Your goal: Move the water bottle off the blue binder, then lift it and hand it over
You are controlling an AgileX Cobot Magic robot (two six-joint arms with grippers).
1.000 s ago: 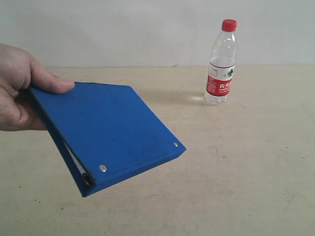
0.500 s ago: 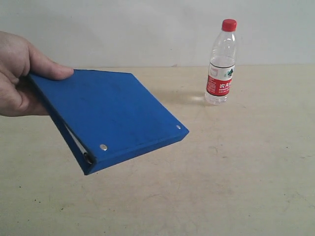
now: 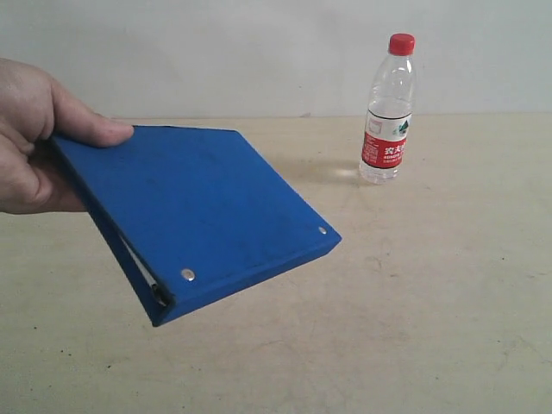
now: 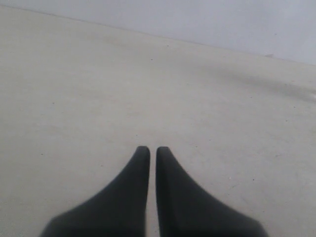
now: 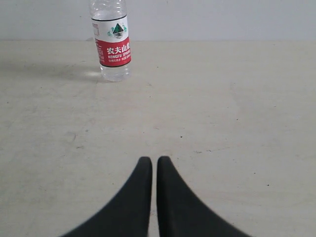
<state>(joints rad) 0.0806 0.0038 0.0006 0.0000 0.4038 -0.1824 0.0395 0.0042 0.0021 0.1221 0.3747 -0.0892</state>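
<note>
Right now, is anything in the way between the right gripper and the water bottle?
No, nothing visible. Only bare table lies between the right gripper and the upright water bottle. A hand holds the blue binder up, off to the side.

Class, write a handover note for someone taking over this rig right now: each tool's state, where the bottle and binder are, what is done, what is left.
Left tool: shut, empty, over the table.
Right tool: shut, empty, pointing towards the bottle, apart from it.
The binder: closed, tilted, held by a person's hand.
The bottle: upright on the table, not on the binder.
Done: bottle is off the binder.
Left: nothing, the binder is handed over.
</note>
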